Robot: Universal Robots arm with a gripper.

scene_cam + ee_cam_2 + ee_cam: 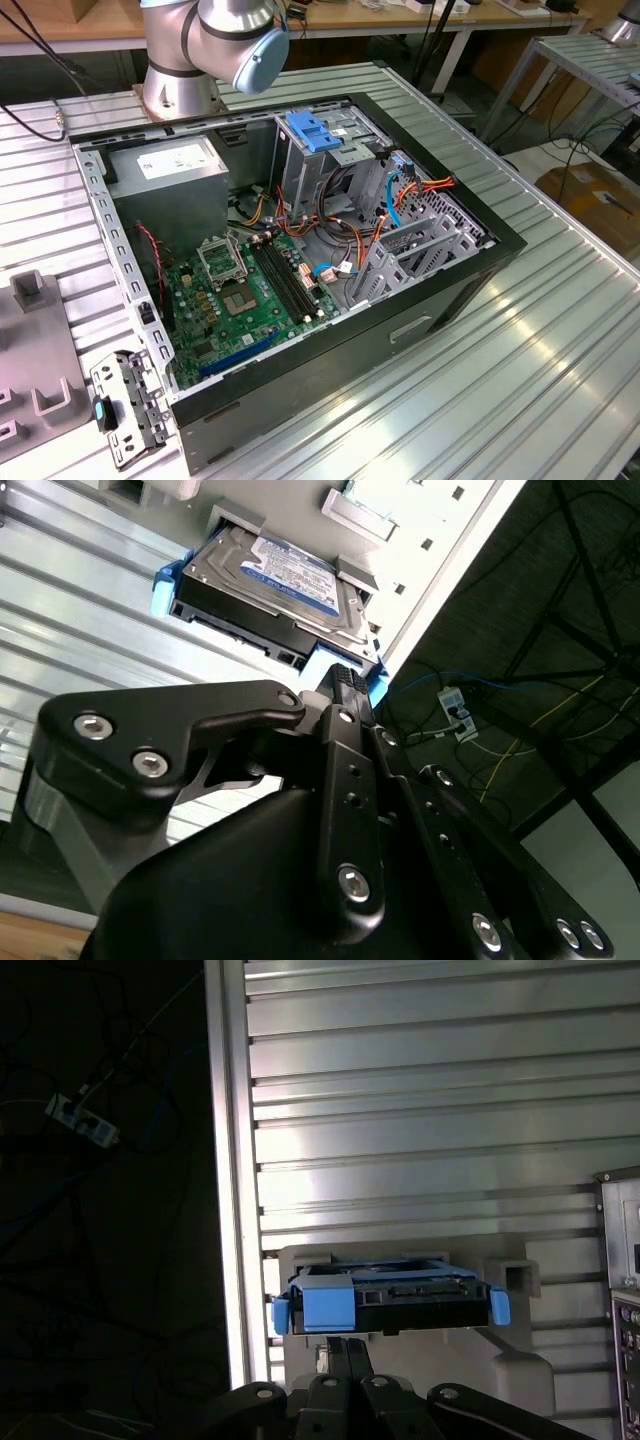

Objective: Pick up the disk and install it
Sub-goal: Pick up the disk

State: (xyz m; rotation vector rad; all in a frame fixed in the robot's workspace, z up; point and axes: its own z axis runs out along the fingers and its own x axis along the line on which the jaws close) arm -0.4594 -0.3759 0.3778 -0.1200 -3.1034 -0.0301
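The disk (295, 575) is a dark metal drive with a white-and-blue label and blue side rails. It lies flat in a grey holder (510, 1270) near the edge of the ribbed metal table. In the first wrist view the disk (415, 1295) shows end-on, with a blue tab at each end. My gripper (345, 1345) hovers well above the disk, its two fingers close together. In the second wrist view the gripper (345, 680) has its ribbed tip in front of the blue rail. I see nothing held between the fingers.
An open computer case (120, 215) lies on the table with a green motherboard, loose cables and a grey power-supply box (170, 165). A bare blue caddy (315, 130) sits on top of the drive cage. The arm's base (180, 90) stands behind the case.
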